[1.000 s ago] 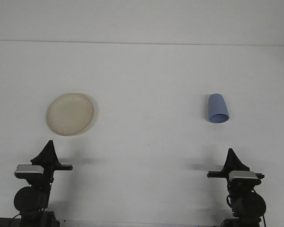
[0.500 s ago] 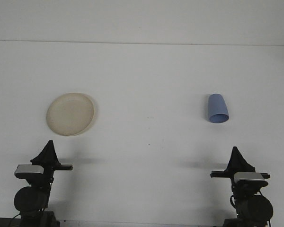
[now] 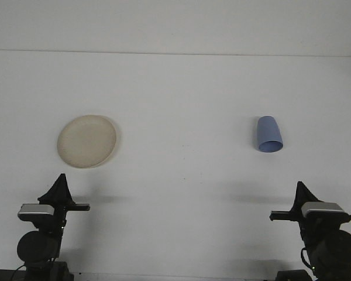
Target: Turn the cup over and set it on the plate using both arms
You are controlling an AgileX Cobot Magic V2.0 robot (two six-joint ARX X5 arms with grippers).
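White flat table (image 3: 181, 88) | round cream plate (image 3: 86, 141) at 9 o'clock | left gripper (image 3: 60, 186) at 7 o'clock, right gripper (image 3: 303, 191) at 5 o'clock, opening indeterminate, holding nothing | blue plastic cup (image 3: 268, 134) on its side at 3 o'clock.

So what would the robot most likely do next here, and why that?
Probably the right gripper keeps rising and moving a little right, away from the blue cup. The cup sits on the right side of the table, far from the plate on the left, and neither gripper touches anything. The left gripper hangs near the plate, so it would likely wait.
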